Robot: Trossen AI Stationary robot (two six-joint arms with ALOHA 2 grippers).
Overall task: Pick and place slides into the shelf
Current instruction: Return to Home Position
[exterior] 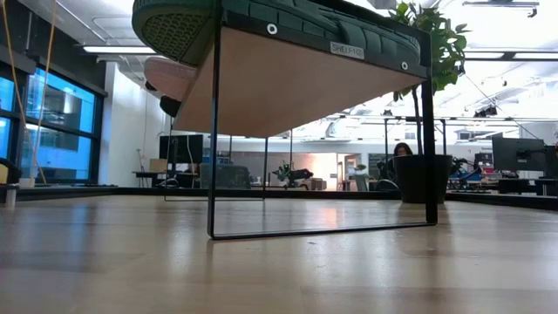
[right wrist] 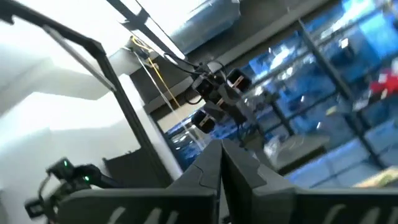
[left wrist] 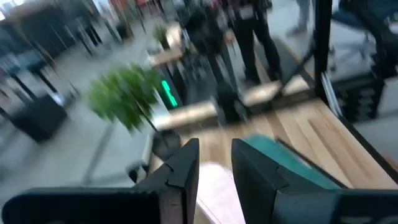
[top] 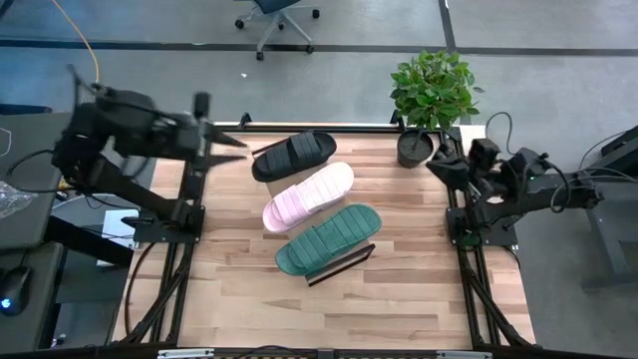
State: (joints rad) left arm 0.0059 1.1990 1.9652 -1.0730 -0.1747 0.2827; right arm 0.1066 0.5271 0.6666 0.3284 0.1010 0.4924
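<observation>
Only the low view shows the shelf's (exterior: 288,83) underside; overhead, three slides (top: 309,195) cover it, long axes eight-to-two o'clock. Left hand (left wrist: 215,152) at ten o'clock parted; right hand (right wrist: 221,158) at two clenched.

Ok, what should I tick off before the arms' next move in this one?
1. Black slide on the shelf: ok.
2. Pink slide on the shelf, between the other two: ok.
3. Green slide on the shelf: ok, though one end overhangs the shelf's edge.
4. Left hand open, empty, clear of the slides: ok.
5. Right hand shut, empty: ok.
6. Right hand's clearance from the potted plant: cannot tell; they sit close.
</observation>
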